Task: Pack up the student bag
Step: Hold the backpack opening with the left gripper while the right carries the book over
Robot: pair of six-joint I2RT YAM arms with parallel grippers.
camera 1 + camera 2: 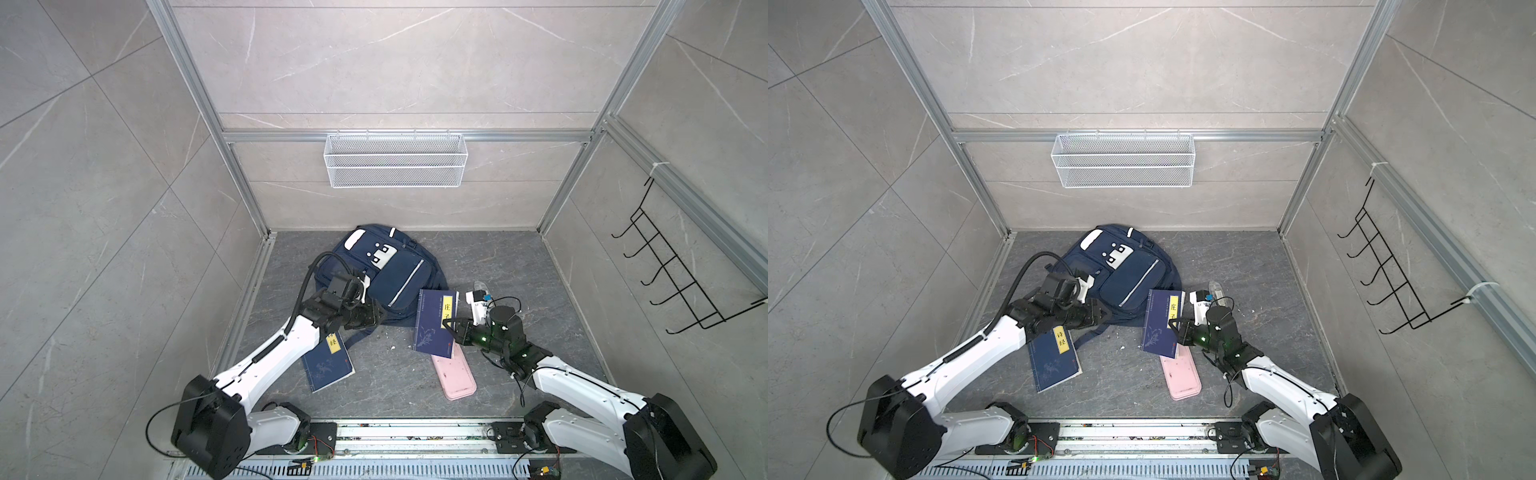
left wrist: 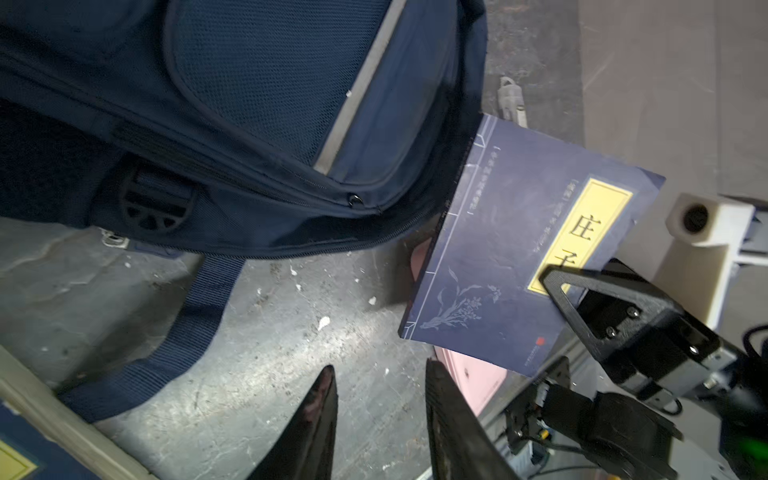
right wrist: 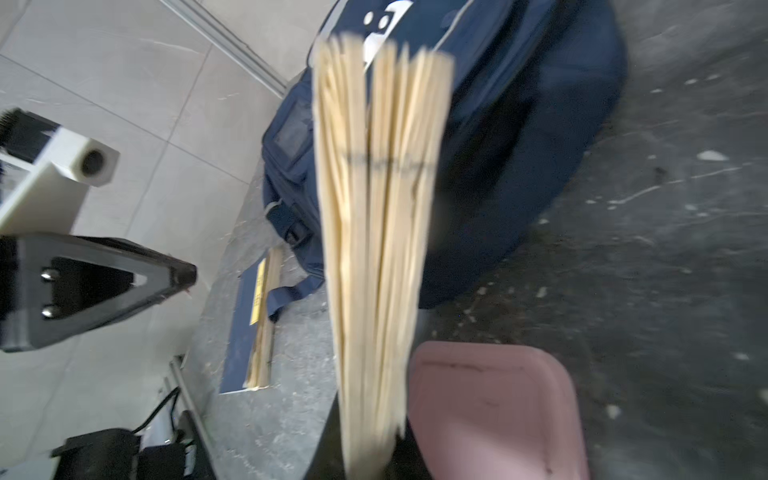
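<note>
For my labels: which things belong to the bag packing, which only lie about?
Job: navy-blue fabric backpack; navy-blue yellow-labelled book in right claw; second such book on floor; pink oblong case.
Lying about: white mesh basket; black wire hook rack.

"庄子" book label [image 2: 582, 232]; "诗经" book label [image 1: 1061, 339]

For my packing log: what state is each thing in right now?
student bag: lying on the floor, front up, no pocket visibly open.
held book: lifted at a tilt, pages fanning slightly.
right gripper: shut on the held book.
left gripper: open, holding nothing.
floor book: closed, flat.
pink case: closed, flat on the floor.
</note>
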